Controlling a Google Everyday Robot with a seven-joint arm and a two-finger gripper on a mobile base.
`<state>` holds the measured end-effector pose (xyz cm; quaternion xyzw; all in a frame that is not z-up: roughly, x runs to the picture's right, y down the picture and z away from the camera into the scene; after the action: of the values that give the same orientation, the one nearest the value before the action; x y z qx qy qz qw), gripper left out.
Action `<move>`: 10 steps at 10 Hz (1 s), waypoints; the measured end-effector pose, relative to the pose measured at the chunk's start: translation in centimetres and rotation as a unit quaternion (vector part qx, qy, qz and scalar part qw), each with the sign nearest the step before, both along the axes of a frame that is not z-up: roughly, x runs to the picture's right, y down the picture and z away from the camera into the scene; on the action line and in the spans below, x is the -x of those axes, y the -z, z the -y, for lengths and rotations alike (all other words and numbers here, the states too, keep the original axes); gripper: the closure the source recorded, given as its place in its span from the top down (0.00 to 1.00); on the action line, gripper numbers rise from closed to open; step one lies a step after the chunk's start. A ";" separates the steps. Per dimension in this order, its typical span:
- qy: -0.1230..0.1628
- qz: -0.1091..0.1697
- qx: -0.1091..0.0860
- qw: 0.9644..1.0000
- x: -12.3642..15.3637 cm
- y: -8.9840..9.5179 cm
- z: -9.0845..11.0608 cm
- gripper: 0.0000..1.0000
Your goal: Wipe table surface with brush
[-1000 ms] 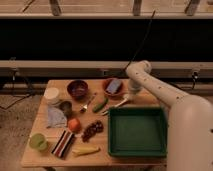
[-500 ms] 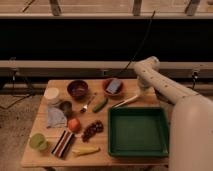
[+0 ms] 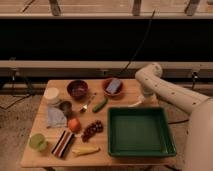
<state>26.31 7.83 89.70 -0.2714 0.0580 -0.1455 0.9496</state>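
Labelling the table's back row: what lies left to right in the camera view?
From the left: white cup → dark bowl → red bowl → brush → gripper, at the back right, shut on the brush.

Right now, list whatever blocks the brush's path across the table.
The gripper, at the back right of the table, seems to hold the brush. The tray lies just before it, the red bowl and cucumber leftward.

Arm [image 3: 176, 97] off-white, smooth rounded tubular segments, bulbous joint [image 3: 150, 75] at top; hand [image 3: 144, 96] pale too, just below that joint.
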 end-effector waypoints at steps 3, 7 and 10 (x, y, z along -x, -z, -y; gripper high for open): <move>0.023 0.029 0.004 0.999 4.1 0.9 -0.7 0.00; 0.047 0.065 -0.002 0.997 11.1 0.7 0.0 0.00; 0.046 0.067 -0.020 0.996 12.2 -0.2 2.9 0.00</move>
<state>14.12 4.89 89.94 -0.2389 0.0095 -0.2058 0.9489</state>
